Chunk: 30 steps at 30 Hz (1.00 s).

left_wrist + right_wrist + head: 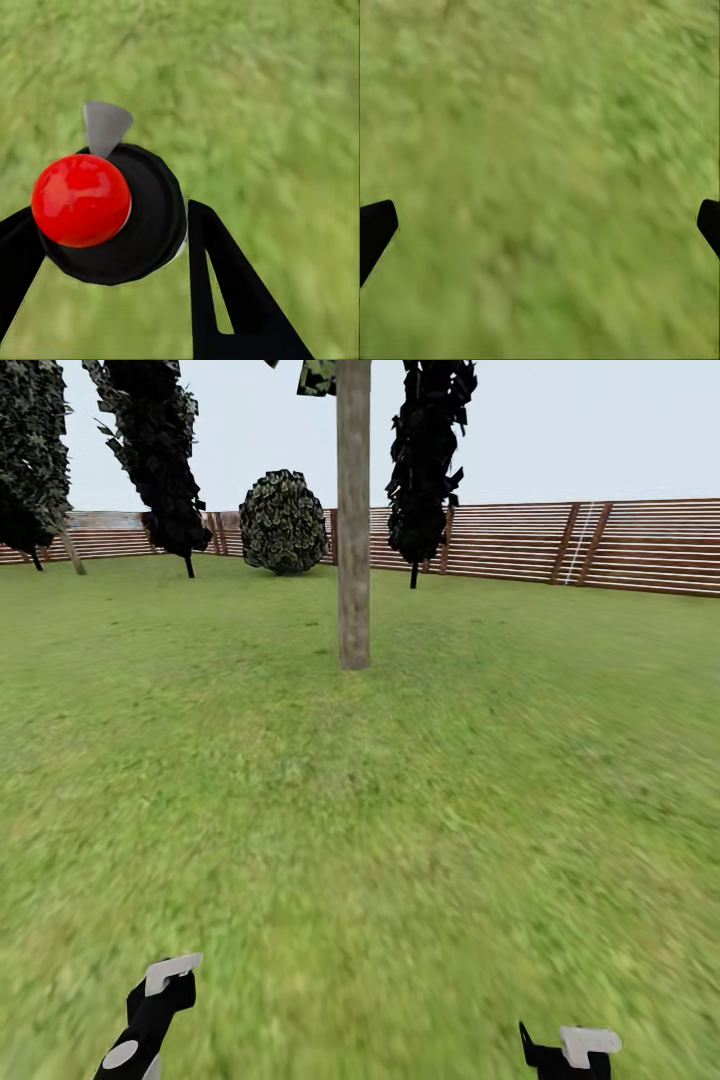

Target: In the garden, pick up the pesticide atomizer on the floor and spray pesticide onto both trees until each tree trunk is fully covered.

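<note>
The pesticide atomizer (112, 217) has a black round body, a glossy red ball on top and a grey pointed nozzle. My left gripper (112, 236) is shut on it, with a black finger (225, 292) on either side, held over grass. A thick bare grey-beige tree trunk (353, 530) rises from the lawn straight ahead, several metres off. My left gripper (150, 1015) sits at the bottom left of the head view and my right gripper (570, 1050) at the bottom right. In its wrist view the right gripper (540, 225) is open and holds nothing, above grass.
Green lawn (400, 840) stretches from me to the trunk. A brown slat fence (600, 545) runs along the back. Thin-stemmed black columnar trees (425, 460) (155, 450) and a round leafy bush (284, 522) stand near the fence.
</note>
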### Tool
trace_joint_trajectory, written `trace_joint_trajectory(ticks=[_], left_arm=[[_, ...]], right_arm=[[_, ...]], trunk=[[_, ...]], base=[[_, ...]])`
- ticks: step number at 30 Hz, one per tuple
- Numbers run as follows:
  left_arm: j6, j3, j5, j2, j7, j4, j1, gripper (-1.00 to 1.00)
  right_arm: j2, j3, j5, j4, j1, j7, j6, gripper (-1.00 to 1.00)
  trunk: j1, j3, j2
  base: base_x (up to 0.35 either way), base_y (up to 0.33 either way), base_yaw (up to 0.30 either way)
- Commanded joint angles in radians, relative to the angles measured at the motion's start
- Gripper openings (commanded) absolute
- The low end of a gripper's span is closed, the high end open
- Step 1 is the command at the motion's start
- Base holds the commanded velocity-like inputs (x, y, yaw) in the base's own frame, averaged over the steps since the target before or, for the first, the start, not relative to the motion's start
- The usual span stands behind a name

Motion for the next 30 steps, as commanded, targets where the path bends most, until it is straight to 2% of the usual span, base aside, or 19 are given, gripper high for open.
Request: trace_joint_trajectory(ticks=[1, 9, 30], left_arm=[[0.0, 0.0, 0.0, 0.0, 0.0, 0.0, 0.0, -1.0], [-0.002, 0.002, 0.006, 0.001, -0.001, -0.001, 0.001, -1.0], [-0.003, 0.003, 0.004, -0.001, 0.001, -0.001, 0.001, -1.0]], right_arm=[[0.0, 0.0, 0.0, 0.0, 0.0, 0.0, 0.0, 1.0], [0.0, 0.0, 0.0, 0.0, 0.0, 0.0, 0.0, 1.0], [0.0, 0.0, 0.0, 0.0, 0.0, 0.003, 0.0, 1.0]], trunk=[[0.0, 0.0, 0.0], [0.0, 0.0, 0.0], [0.0, 0.0, 0.0]], base=[[0.343, 0.114, 0.0], [0.342, 0.098, 0.0], [0.342, 0.013, 0.0]])
